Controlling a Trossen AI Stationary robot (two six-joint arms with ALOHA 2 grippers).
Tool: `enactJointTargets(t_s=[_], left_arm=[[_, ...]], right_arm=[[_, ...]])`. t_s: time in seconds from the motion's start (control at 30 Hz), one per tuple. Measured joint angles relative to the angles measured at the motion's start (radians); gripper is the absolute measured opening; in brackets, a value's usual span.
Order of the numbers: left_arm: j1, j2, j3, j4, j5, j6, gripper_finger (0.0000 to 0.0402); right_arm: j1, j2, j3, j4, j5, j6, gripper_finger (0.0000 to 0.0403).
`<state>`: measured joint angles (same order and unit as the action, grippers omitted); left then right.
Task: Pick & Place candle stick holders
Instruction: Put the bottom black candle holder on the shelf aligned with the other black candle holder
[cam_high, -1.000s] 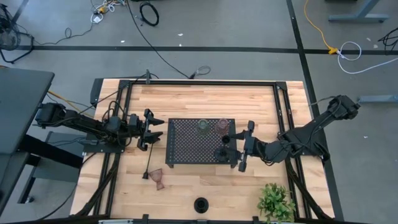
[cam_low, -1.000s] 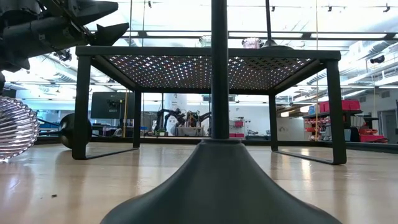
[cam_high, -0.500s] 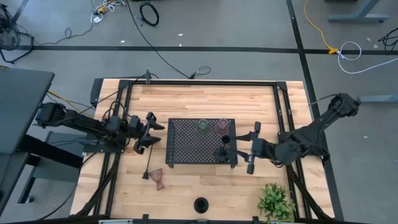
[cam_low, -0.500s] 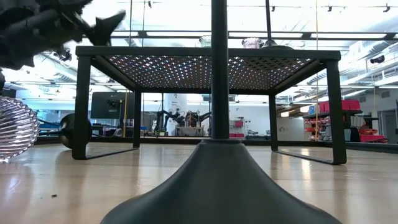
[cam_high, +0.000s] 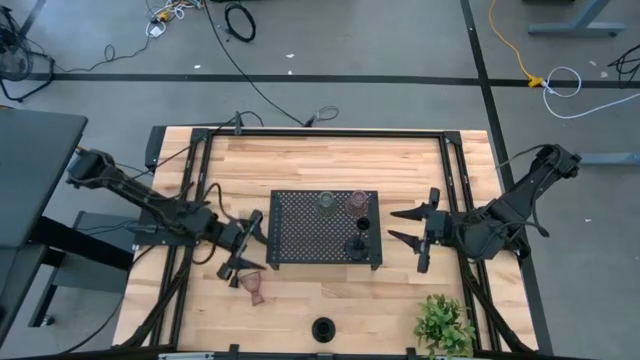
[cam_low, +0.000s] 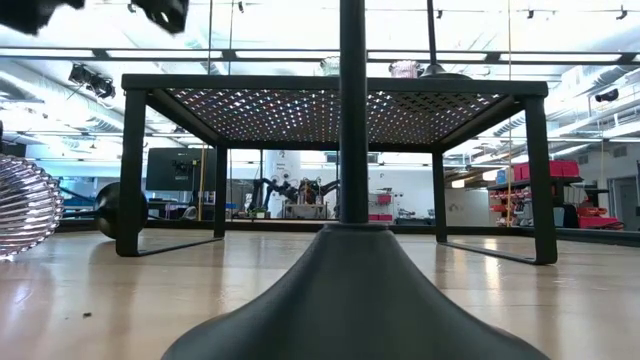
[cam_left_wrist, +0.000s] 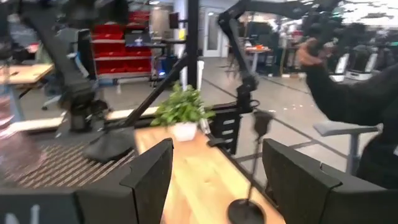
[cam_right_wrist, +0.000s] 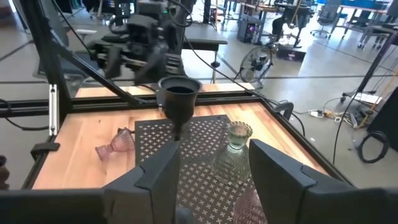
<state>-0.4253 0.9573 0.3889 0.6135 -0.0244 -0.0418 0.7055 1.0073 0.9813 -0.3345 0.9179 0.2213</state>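
though the low view is mostly blocked by one black holder (cam_low: 345, 290) standing at the table's (cam_high: 300, 160) near edge, i can place the rest. three holders sit on the tray (cam_high: 300, 235): pale green glass (cam_high: 326, 204), pink glass (cam_high: 357, 203), and one black one (cam_high: 358, 235). another pink glass (cam_high: 256, 286) lies tipped beside a fallen black stem (cam_high: 240, 268), just under my left gripper (cam_high: 245, 245), open and empty. my right gripper (cam_high: 405, 225), open too, holds nothing, right of the tray.

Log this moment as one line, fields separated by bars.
left gripper: open, near tray left-front corner | right gripper: open, right of tray | pink glass holder: lying on table, off tray
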Motion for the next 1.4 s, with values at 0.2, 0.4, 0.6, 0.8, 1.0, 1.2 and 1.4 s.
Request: enactJointTargets(t_s=[0.2, 0.4, 0.6, 0.8, 1.0, 1.2, 1.4], left_arm=[[-0.133, 0.091, 0.071, 0.004, -0.099, 0.035, 0.0248], [-0.205, 0.267, 0.137, 0.065, -0.171, 0.036, 0.0248], [-0.236, 0.432, 0.228, 0.139, -0.175, 0.029, 0.0248], [-0.236, 0.574, 0.324, 0.136, -0.175, 0.001, 0.0248], [-0.237, 0.677, 0.39, 0.139, -0.152, -0.053, 0.0248], [-0.237, 0.731, 0.421, 0.158, -0.151, -0.109, 0.0248], [-0.247, 0.78, 0.436, 0.199, -0.163, -0.12, 0.0248]], right_arm=[[0.0, -0.008, 0.0, -0.007, 0.009, 0.005, 0.0192], [0.0, -0.009, 0.0, -0.006, 0.01, 0.003, 0.0192], [0.0, -0.009, 0.0, -0.005, 0.01, 0.003, 0.0192], [0.0, -0.009, 0.0, -0.004, 0.01, 0.003, 0.0192], [0.0, -0.009, 0.0, 0.01, 0.009, 0.002, 0.0192], [-0.001, -0.009, 0.0, 0.018, 0.009, 0.004, 0.0192], [0.0, -0.009, 0.0, 0.026, 0.008, 0.003, 0.0192]])
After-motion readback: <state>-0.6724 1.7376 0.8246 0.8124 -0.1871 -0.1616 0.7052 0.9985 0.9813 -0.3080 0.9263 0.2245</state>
